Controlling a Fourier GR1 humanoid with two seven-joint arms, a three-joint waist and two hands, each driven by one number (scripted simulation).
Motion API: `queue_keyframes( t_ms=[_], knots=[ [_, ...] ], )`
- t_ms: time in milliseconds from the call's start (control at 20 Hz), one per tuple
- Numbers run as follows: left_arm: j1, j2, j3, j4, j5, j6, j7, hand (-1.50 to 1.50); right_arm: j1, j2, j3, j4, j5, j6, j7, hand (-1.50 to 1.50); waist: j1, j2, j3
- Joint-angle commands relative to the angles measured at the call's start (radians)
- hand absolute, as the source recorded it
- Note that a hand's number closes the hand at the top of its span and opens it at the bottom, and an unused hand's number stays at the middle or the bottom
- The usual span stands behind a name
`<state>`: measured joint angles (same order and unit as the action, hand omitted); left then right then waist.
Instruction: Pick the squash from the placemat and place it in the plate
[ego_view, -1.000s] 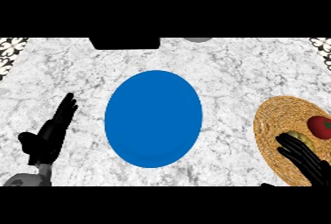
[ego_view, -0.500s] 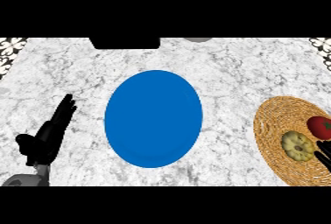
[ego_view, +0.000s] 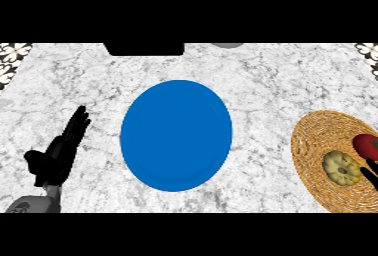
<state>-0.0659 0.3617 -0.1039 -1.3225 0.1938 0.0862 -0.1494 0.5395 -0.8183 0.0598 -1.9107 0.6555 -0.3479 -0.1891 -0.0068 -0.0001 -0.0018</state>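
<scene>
The pale yellow squash (ego_view: 342, 167) lies on the round woven placemat (ego_view: 317, 145) at the right edge of the head view. A blue oval plate (ego_view: 176, 135) sits in the middle of the counter, with nothing on it. Only the straight dark fingers of my right hand (ego_view: 368, 174) show at the right edge, just right of the squash and not around it. At the left, my left hand (ego_view: 60, 152) rests open with its fingers pointing up, well clear of the plate.
A red tomato (ego_view: 367, 146) sits on the placemat just above and to the right of the squash, close to my right hand. A black object (ego_view: 143, 49) stands at the counter's far edge. Bare marble lies between plate and placemat.
My right hand has slid back toward the right edge, uncovering the squash, which stays on the placemat. The left hand has barely shifted.
</scene>
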Motion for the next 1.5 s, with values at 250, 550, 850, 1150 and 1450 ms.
queue_keyframes(
  t_ms=[250, 550, 850, 1150, 1450],
  knots=[
    [0.012, -0.055, -0.014, -0.035, -0.046, 0.019, 0.035, 0.00, -0.143, 0.077, 0.043, 0.051, 0.246, 0.154, 0.236, -1.50, 0.011, 0.001, 0.002],
    [0.028, -0.052, 0.026, -0.029, -0.052, -0.039, 0.009, 0.00, -0.242, 0.129, 0.021, 0.059, 0.268, 0.317, 0.267, -1.50, 0.010, 0.000, 0.002],
    [0.027, -0.064, 0.042, -0.064, -0.083, -0.049, 0.053, 0.00, -0.387, 0.246, 0.035, 0.285, 0.384, 0.267, 0.211, -1.50, 0.012, 0.001, 0.002],
    [0.012, -0.070, 0.108, 0.038, -0.084, -0.121, -0.037, 0.00, -0.398, 0.269, -0.045, 0.302, 0.427, 0.287, 0.176, -1.50, 0.006, 0.000, 0.002],
    [0.002, -0.101, 0.083, -0.025, -0.114, -0.076, 0.030, 0.00, -0.513, 0.288, 0.000, 0.499, 0.458, 0.321, 0.112, 1.50, 0.019, 0.002, 0.002]
  ],
)
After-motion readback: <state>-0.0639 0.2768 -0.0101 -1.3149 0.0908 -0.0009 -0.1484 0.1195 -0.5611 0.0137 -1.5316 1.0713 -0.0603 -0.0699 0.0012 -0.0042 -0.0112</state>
